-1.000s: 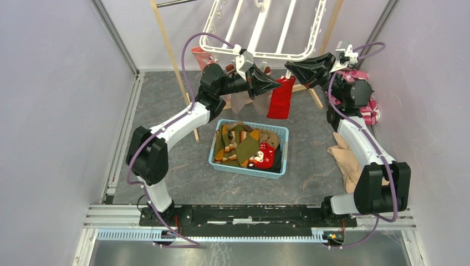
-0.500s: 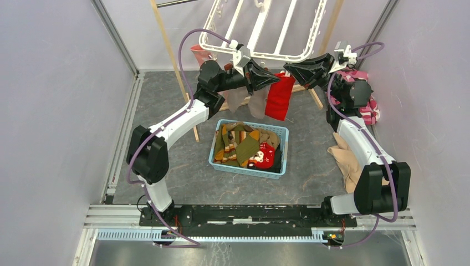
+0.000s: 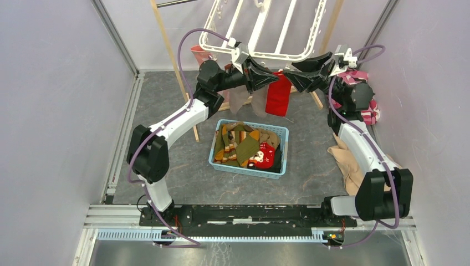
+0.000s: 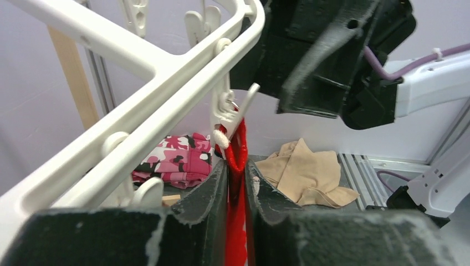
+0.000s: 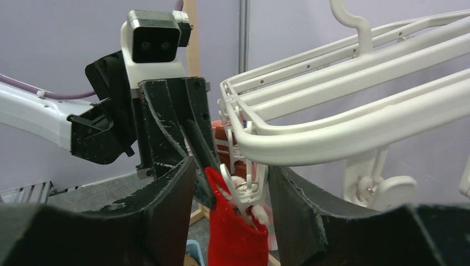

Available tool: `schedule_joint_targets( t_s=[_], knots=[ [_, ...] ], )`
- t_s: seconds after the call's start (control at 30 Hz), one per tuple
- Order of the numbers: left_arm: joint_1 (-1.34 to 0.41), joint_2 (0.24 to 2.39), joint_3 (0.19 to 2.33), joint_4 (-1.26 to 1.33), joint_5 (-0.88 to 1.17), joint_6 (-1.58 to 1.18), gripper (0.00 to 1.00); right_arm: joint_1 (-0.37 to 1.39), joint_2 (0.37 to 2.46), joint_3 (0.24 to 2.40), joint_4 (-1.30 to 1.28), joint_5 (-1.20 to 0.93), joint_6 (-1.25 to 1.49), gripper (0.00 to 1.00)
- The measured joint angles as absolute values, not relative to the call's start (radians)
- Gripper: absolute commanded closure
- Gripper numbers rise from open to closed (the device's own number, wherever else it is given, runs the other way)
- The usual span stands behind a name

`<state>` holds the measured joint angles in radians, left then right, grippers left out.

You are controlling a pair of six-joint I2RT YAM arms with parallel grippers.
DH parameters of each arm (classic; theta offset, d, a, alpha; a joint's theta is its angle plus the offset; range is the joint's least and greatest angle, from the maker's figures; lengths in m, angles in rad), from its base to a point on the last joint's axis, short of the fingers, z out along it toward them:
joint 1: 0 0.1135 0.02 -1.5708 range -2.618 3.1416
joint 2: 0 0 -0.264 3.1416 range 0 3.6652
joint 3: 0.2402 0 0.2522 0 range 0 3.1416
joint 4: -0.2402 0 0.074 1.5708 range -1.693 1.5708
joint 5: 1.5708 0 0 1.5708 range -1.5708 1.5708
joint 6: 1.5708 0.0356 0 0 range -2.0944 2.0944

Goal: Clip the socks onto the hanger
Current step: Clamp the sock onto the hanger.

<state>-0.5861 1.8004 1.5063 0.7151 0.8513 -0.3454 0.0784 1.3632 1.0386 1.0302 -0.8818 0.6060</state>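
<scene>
The white hanger (image 3: 260, 27) hangs at the back. A bright red sock (image 3: 277, 95) hangs under its near rim. My left gripper (image 3: 272, 78) is shut on the sock's top edge. In the left wrist view the gripper (image 4: 237, 165) pinches the red sock (image 4: 238, 210) just below a white clip (image 4: 226, 113). My right gripper (image 3: 289, 76) is open. In the right wrist view the gripper (image 5: 231, 164) straddles that clip (image 5: 244, 185) and the sock's cuff (image 5: 233, 238). The clip's tips sit in the cuff opening. Grey-brown socks (image 3: 244, 100) hang beside it.
A blue basket (image 3: 213, 156) of socks sits mid-floor. A tan garment (image 3: 346, 160) lies at the right, a pink camouflage cloth (image 3: 368, 111) behind it. The wooden frame stand (image 3: 172, 61) rises at the left of the hanger. Pale lavender walls close both sides.
My left gripper kept the red sock at the hanger's rim. My right gripper opened, and now its fingers straddle the clip.
</scene>
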Motion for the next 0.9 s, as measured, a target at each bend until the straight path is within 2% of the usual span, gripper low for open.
schedule_joint_targets(
  t_s=[0.2, 0.43, 0.57, 0.77, 0.9],
  knots=[
    [-0.577, 1.799, 1.480, 0.723, 0.815, -0.355, 0.58, 0.078, 1.274, 0.991, 0.948, -0.868, 0.527, 0.31],
    [-0.570, 1.746, 1.386, 0.718, 0.764, -0.370, 0.39, 0.071, 1.161, 0.931, 0.846, -0.836, 0.433, 0.26],
    [-0.569, 1.657, 1.308, 0.701, 0.724, -0.370, 0.27, 0.060, 1.089, 0.875, 0.786, -0.821, 0.377, 0.25],
    [-0.569, 1.452, 1.166, 0.670, 0.666, -0.370, 0.21, 0.057, 0.966, 0.774, 0.714, -0.779, 0.319, 0.24],
    [-0.569, 1.296, 1.042, 0.652, 0.630, -0.369, 0.13, 0.057, 0.876, 0.694, 0.687, -0.756, 0.306, 0.23]
  ],
)
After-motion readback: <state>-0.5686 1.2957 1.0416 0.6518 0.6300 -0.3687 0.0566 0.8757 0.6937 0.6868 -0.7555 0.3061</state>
